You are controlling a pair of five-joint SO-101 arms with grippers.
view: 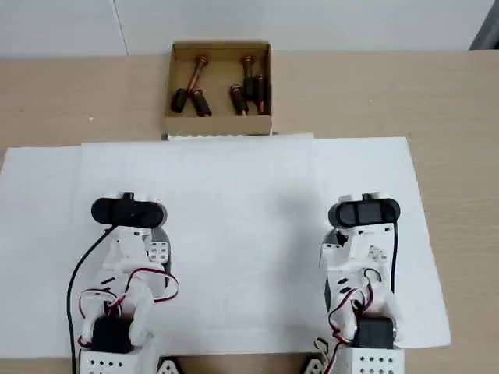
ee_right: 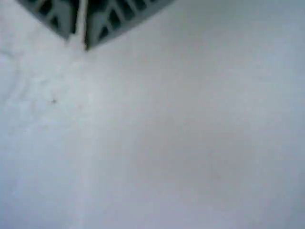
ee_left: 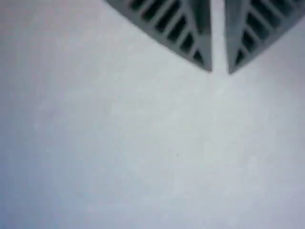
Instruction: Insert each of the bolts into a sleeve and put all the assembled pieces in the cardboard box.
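The cardboard box (view: pixel 221 123) stands at the far middle of the table, just beyond the white paper. Inside it lie several copper-coloured bolts in dark sleeves (view: pixel 195 92), some at its left and some at its right (view: pixel 251 91). Both arms are folded back near the front edge. My left gripper (ee_left: pixel 219 70) points down at bare white paper, its grey fingers (ee_left: pixel 190 38) nearly together with a thin gap and nothing between them. My right gripper (ee_right: pixel 76 42) is likewise shut over white paper and holds nothing.
A large white paper sheet (view: pixel 242 202) covers the wooden table (view: pixel 437 93) between the arms and the box. The left arm's base (view: pixel 117 335) and the right arm's base (view: pixel 366 335) stand at the front edge with loose cables.
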